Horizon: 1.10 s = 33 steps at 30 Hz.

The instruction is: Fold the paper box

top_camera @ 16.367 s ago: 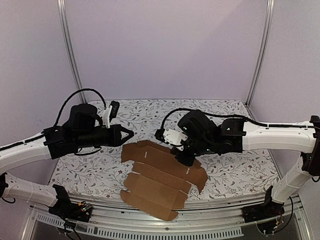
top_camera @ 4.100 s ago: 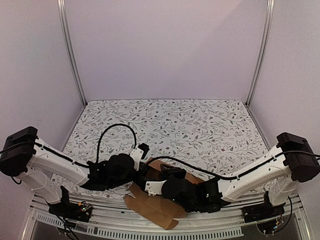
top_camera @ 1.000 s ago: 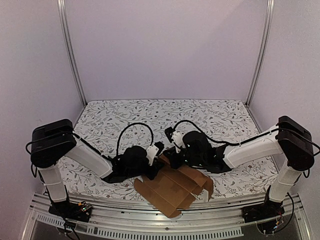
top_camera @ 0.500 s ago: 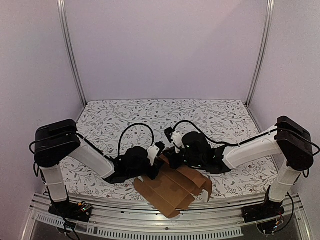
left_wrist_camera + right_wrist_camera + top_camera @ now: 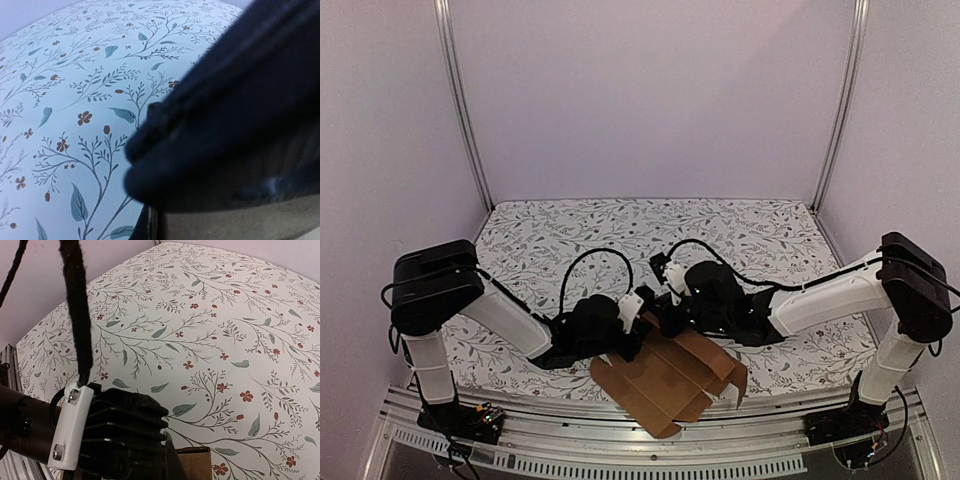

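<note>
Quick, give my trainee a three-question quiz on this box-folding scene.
1. True or false: the paper box is already a closed carton.
2. The left gripper and right gripper work at the box's: A near edge, B far left corner, C right flap.
3. Fill in: the tablecloth shows a ___ print.
Key: 1 false; 2 B; 3 floral.

Your box (image 5: 665, 385) is matt brown cardboard. Your table (image 5: 740, 235) cover looks smooth and printed; the rail (image 5: 750, 455) is bare metal.
</note>
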Available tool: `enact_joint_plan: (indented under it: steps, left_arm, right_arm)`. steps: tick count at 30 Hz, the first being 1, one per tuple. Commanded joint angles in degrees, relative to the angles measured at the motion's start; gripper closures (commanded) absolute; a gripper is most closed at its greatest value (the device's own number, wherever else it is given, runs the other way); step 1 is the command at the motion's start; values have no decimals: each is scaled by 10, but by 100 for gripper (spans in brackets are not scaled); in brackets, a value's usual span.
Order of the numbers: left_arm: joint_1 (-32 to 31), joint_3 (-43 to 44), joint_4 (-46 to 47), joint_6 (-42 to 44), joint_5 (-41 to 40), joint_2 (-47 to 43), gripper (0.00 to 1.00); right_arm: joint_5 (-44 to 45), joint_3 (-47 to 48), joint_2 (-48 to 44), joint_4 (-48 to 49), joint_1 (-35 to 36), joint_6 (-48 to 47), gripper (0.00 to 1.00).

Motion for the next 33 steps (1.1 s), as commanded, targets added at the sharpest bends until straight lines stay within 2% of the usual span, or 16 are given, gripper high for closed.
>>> enact_joint_plan:
  steps: [1,7,15,19,21,26,30,33]
  left_arm:
    - [-7,8,-5,7,-2,10,100]
    - [-8,7,-4,2,-1,13,99]
    - [-8,-2,8,-8,0,18,78]
    - [-8,-2,9,-10,-4,16,76]
    - [-8,-2,9,-10,-3,14,80]
    - [-8,7,-7,-10,-11,10,99]
    - [-9,16,-32,-11,-30,9,100]
    - [-10,15,-43,-16,-49,3,100]
  right_arm:
    - [-2,13,0,-7,4,5,100]
    - [27,-5,40,-7,20,7,100]
    - [58,-33,35,-15,42,8,100]
    - [61,-41,31,-14,44,13,100]
    - [63,-41,28,-14,44,14,100]
    - [63,-32,18,-15,43,13,100]
    - [63,-23,-5,-22,43,9,100]
    - [70,-19,-27,-37,44,3,96]
